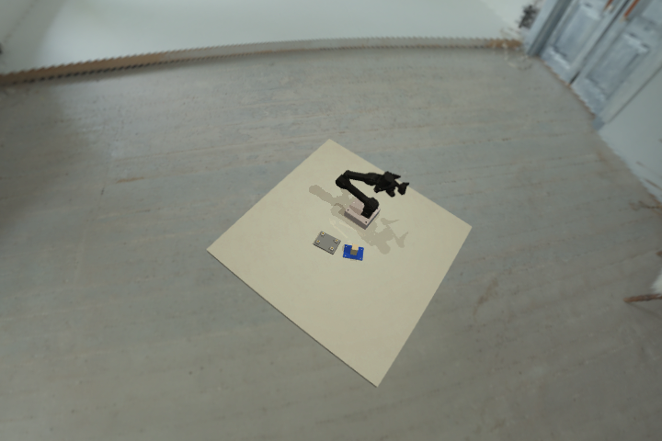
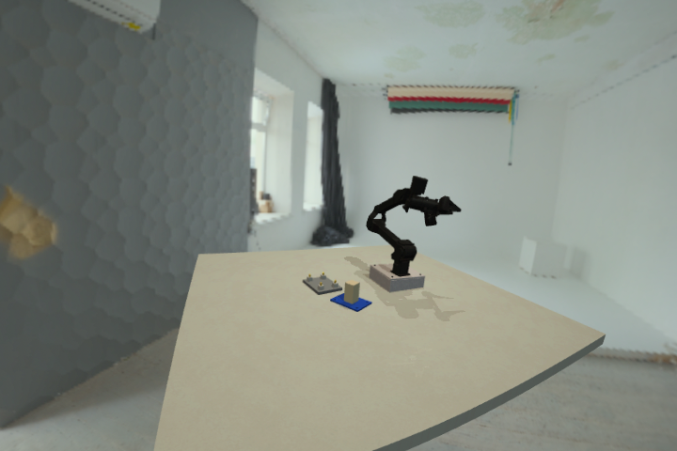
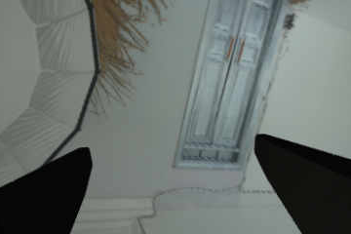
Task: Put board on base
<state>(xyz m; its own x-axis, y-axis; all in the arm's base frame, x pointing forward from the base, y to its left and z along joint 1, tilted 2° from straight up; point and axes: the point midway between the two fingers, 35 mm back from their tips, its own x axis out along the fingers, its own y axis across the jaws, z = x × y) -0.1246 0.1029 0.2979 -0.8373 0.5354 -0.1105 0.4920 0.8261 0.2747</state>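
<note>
On the tabletop (image 2: pixel 318 361), a blue board (image 2: pixel 357 305) lies flat, a tan block-shaped handle (image 2: pixel 352 292) upright on it. Just beside it sits a grey base (image 2: pixel 322 282) with four gold-topped posts. The black arm (image 2: pixel 385 234) rises from a pale pedestal (image 2: pixel 405 285), its fingers (image 2: pixel 452 207) raised well apart from the board.

High top and lower exterior views share the whole arm; close wrist faces doors.

The blue board (image 1: pixel 353 255) (image 2: pixel 356 304) lay flat, its tan handle (image 1: pixel 353 250) (image 2: pixel 352 292) upright; the grey four-post base (image 1: pixel 326 243) (image 2: pixel 322 284) sat just beside it, nearer the worktop's (image 1: pixel 342 301) (image 2: pixel 323 372) left corner in the top view.
</note>
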